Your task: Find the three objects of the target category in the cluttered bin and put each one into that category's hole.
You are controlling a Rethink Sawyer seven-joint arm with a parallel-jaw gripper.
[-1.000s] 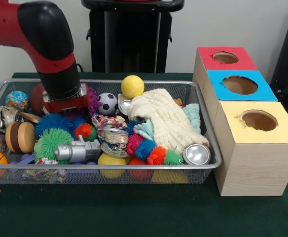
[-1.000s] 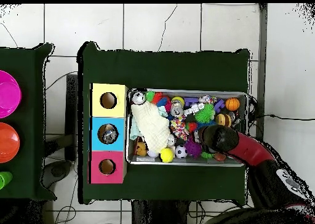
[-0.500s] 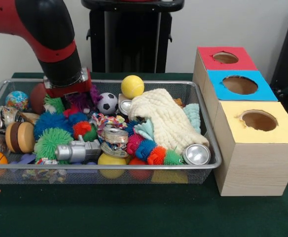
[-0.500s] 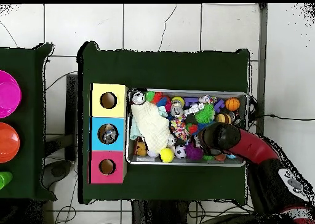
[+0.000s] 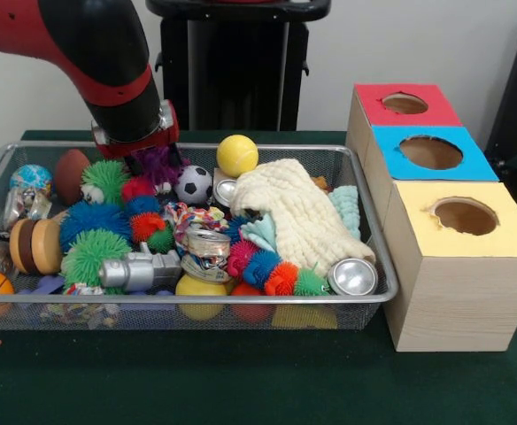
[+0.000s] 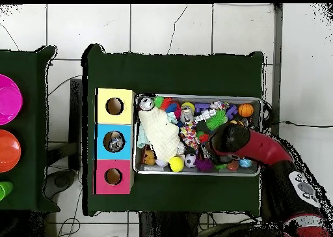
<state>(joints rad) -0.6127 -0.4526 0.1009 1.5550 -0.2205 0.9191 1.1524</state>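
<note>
Gripper (image 5: 155, 164) raised over wire bin's (image 5: 241, 299) far side, a purple spiky ball (image 5: 161, 166) loose under it, jaws hidden; likely pick step, next needing a grasp, then travel across to the boxes' (image 5: 431, 152) matching hole.

The red and black arm (image 5: 99, 49) slants down from the upper left, its wrist ending in a red collar; the gripper (image 5: 155, 164) below it is mostly hidden (finger spacing cannot be made out)
</note>
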